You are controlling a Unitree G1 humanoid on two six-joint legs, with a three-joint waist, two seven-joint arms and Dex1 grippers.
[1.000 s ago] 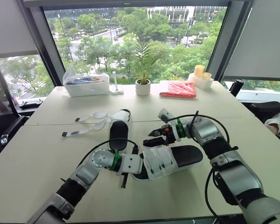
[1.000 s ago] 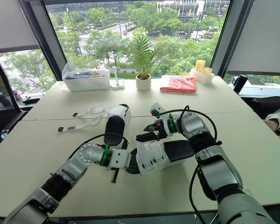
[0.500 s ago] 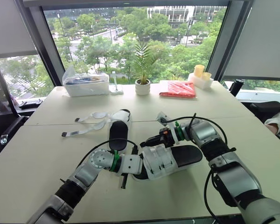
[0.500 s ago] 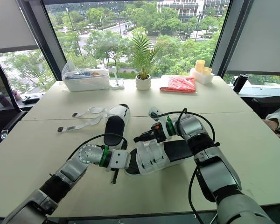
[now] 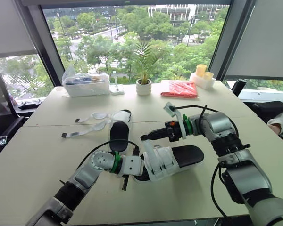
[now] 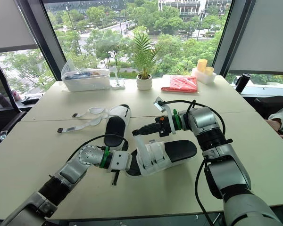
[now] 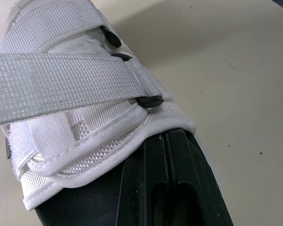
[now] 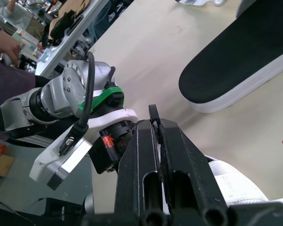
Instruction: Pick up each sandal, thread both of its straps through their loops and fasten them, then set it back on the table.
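Left eye view: near sandal [image 5: 186,155] lies on the bench [image 5: 47,155], centre, close in front, between the two arms. Long axis runs left-right across the bench, right end angled slightly away. White strapped end points to the robot's left, bare black footbed end to its right.

Left pincer [image 7: 166,146] at the sandal's left end. Left wrist view: fingers pressed together, tips tucked under the edge of the white upper, nothing between them as far as I can tell. Two white bands cross the upper there, ending at small black loops.

Right pincer [image 5: 147,137] sits just above and behind the strapped end, pointing to the robot's left. It's clenched on the tip of a strap [image 5: 145,147]. The strap rises from the upper to the fingertips, off the sandal, not laid flat. Right wrist view: fingers tight together, thin dark tip pinched between them.

Second sandal [image 5: 119,134] just beyond the near one, left of centre, flat on the bench, apart from both pincers. Long axis runs near-far, leaning a bit right at the far end. Its loose straps [image 5: 87,128] are undone and fan out flat toward the robot's left.

Far edge by the window: clear box [image 5: 87,85], potted plant [image 5: 144,87], red packet [image 5: 180,89], well apart from both sandals.
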